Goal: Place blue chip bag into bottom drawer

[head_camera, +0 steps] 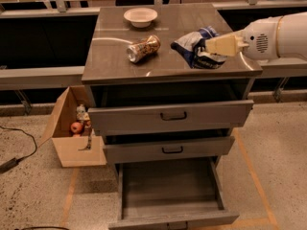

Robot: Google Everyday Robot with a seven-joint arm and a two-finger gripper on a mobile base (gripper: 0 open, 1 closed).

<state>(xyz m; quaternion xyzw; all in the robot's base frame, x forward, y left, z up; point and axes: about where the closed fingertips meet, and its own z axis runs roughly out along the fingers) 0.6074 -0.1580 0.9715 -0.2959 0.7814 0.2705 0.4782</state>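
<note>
The blue chip bag [193, 51] is at the cabinet top [112, 56], right of the can [143, 48]. The gripper [210, 45] reaches in sideways against it (whether it has closed on it, I cannot tell). The bottom drawer [168, 195] stands pulled out below, ready to receive.

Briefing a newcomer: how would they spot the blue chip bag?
At the top of the grey cabinet, right side, is the blue chip bag, the end effector at its right edge. Unlike the gold can and white bowl, it is crumpled blue foil with white patches.
</note>
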